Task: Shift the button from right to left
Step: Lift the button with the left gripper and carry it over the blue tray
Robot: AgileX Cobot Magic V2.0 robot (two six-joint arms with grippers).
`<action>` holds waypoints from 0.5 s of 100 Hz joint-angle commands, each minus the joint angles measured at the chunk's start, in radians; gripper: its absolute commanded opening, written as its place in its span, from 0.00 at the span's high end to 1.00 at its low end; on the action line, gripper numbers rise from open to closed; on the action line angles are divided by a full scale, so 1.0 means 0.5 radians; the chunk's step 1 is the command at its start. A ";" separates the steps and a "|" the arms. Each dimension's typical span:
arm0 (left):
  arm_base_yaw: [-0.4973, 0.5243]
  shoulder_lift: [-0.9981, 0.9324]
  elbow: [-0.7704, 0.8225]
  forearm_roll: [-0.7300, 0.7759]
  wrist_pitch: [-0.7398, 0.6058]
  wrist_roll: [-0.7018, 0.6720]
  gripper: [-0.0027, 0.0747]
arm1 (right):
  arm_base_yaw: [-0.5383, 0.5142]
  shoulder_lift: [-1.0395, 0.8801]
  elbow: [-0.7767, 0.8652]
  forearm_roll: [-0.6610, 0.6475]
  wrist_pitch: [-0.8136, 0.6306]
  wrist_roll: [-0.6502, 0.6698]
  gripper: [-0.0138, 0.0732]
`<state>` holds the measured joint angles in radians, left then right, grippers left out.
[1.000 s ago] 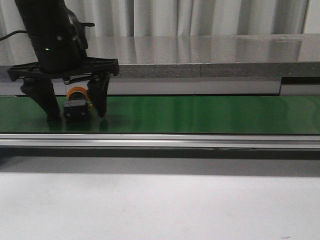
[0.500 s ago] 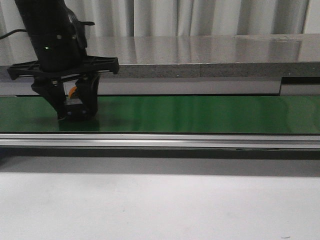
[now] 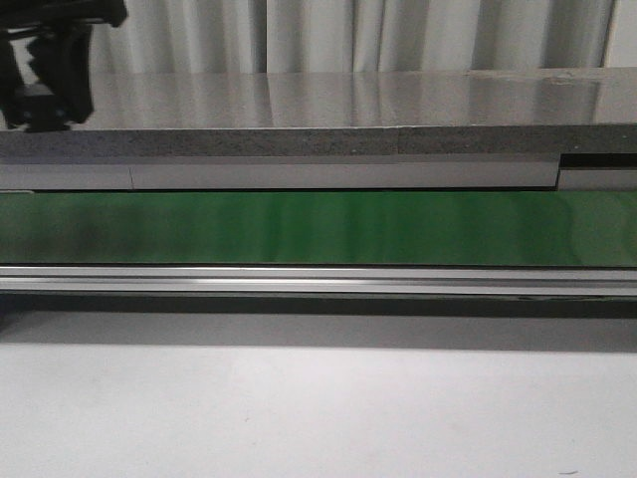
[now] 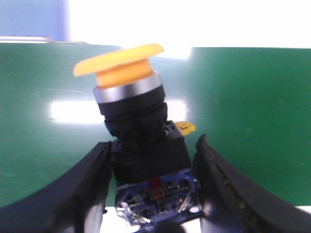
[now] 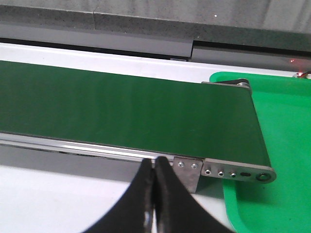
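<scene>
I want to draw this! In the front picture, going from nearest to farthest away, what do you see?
White table → silver rail → green belt → grey ledge → shiny metal top → curtains.

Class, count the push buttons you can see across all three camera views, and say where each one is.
1. The button is clamped between the left gripper fingers, above the green belt. The front view shows part of it too; the right wrist view shows none.

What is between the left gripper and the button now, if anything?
Nothing visible. The left gripper already holds the button by its black body, a finger pressed on each side, above the green belt.
</scene>
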<state>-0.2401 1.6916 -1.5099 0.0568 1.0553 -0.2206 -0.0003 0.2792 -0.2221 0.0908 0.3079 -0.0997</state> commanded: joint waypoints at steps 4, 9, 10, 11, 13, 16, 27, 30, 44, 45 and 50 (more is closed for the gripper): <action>0.212 -0.128 -0.059 0.006 0.023 0.127 0.65 | 0.001 0.011 -0.052 -0.010 -0.151 -0.003 0.91; 0.322 -0.128 -0.059 0.002 0.047 0.186 0.65 | 0.001 0.011 -0.052 -0.010 -0.151 -0.003 0.91; 0.335 -0.128 -0.059 -0.002 0.047 0.208 0.65 | 0.001 0.011 -0.052 -0.010 -0.151 -0.003 0.91; 0.361 -0.128 -0.059 -0.002 0.057 0.233 0.65 | 0.001 0.011 -0.052 -0.010 -0.151 -0.003 0.91; 0.399 -0.128 -0.059 -0.007 0.058 0.266 0.65 | 0.001 0.011 -0.052 -0.010 -0.151 -0.003 0.91; 0.451 -0.128 -0.059 -0.013 0.061 0.304 0.65 | 0.001 0.011 -0.052 -0.010 -0.151 -0.003 0.91; 0.638 -0.125 -0.059 -0.026 0.052 0.505 0.65 | 0.001 0.011 -0.052 -0.010 -0.151 -0.003 0.91; 0.682 -0.124 -0.059 -0.026 0.052 0.544 0.65 | 0.001 0.011 -0.052 -0.010 -0.151 -0.003 0.91; 0.877 -0.087 -0.055 -0.028 0.073 0.697 0.65 | 0.001 0.011 -0.052 -0.010 -0.151 -0.003 0.91; 0.893 -0.081 -0.055 -0.028 0.073 0.716 0.65 | 0.001 0.011 -0.052 -0.010 -0.151 -0.003 0.91; 0.946 -0.051 -0.045 -0.028 0.084 0.763 0.65 | 0.001 0.011 -0.052 -0.010 -0.151 -0.003 0.91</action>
<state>0.1888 1.6862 -1.5099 0.0532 1.1135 0.1072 -0.0003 0.2792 -0.2221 0.0908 0.3079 -0.0997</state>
